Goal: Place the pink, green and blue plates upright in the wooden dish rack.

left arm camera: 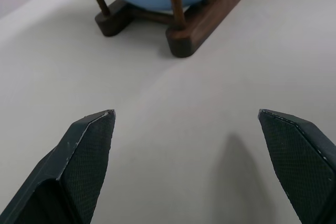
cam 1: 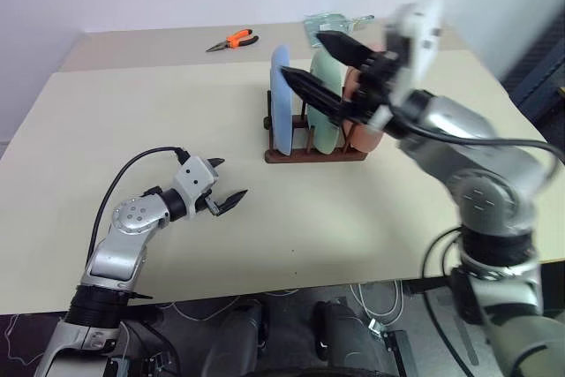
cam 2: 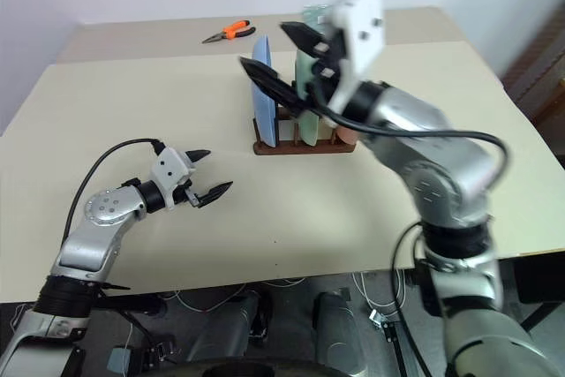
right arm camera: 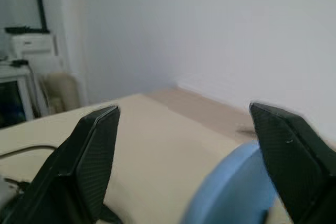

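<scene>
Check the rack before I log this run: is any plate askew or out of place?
Nothing stands out. The blue plate, green plate and pink plate all stand upright in the rack. Both grippers, left and right, are open and empty. Pliers lie far back on the table.

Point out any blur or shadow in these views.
Left eye view: the right claw is motion-smeared above the sharp wooden dish rack. Left wrist view: a soft shadow lies on the table. Right wrist view: the blue plate is out of focus.
</scene>
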